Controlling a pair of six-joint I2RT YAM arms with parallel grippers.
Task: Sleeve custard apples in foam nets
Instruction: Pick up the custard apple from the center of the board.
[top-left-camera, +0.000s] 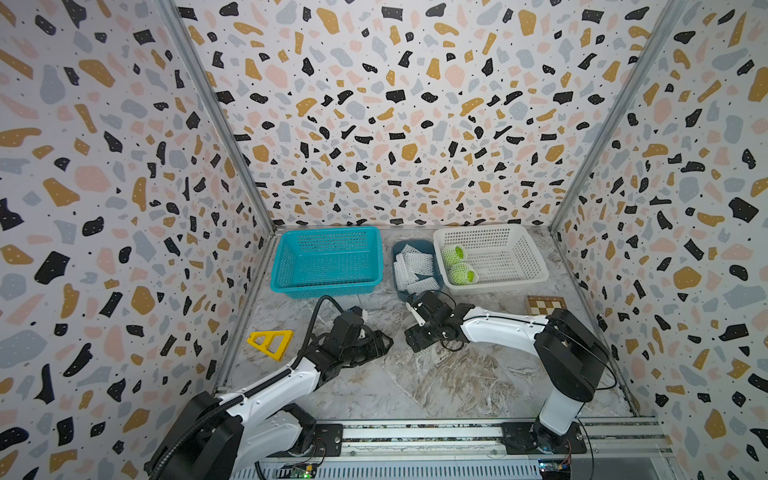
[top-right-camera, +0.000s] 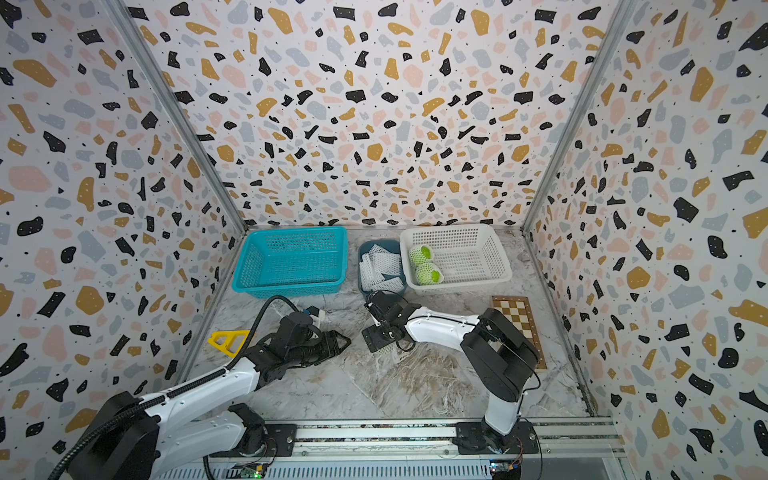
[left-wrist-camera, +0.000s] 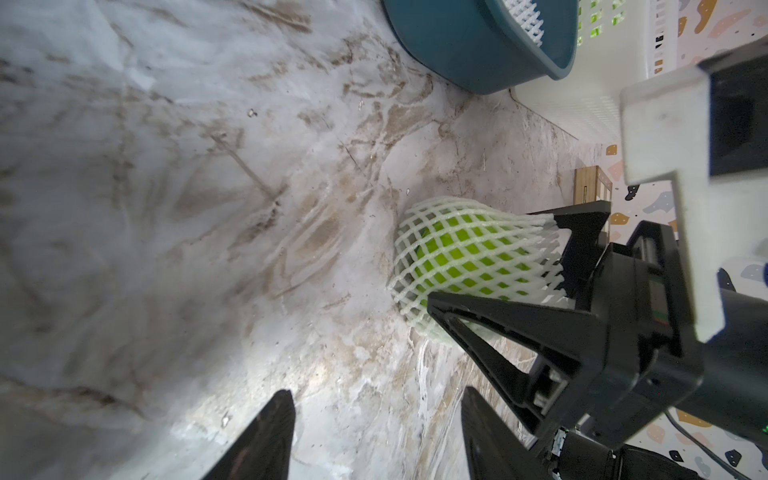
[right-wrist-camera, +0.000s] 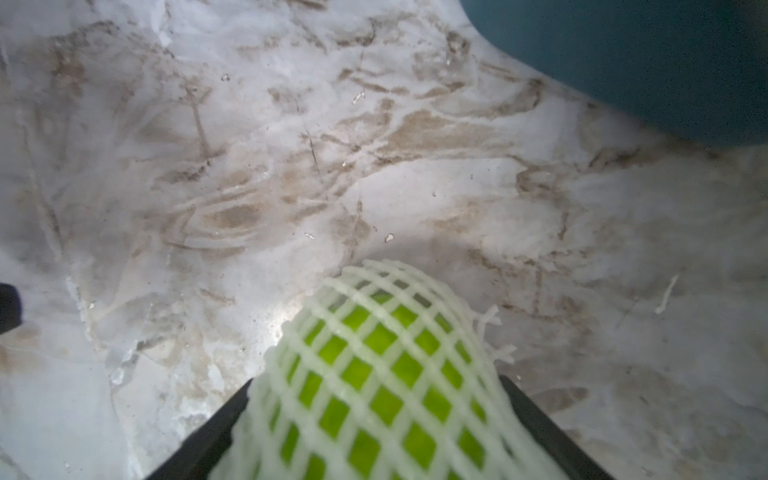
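The netted apple (left-wrist-camera: 461, 253) sits in the middle of the desk (top-left-camera: 436, 374). The right jaws hug its sides, wide apart. The left jaws are half open, empty. Best to squeeze softly and lift high over the basket (top-left-camera: 498, 284) wall.

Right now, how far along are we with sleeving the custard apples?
Done: two netted custard apples lie in the white basket. In hand: the third custard apple, already in its foam net, sits on the table between the jaws of the right gripper; the left gripper is open and empty. Left: probably just moving it to the basket.
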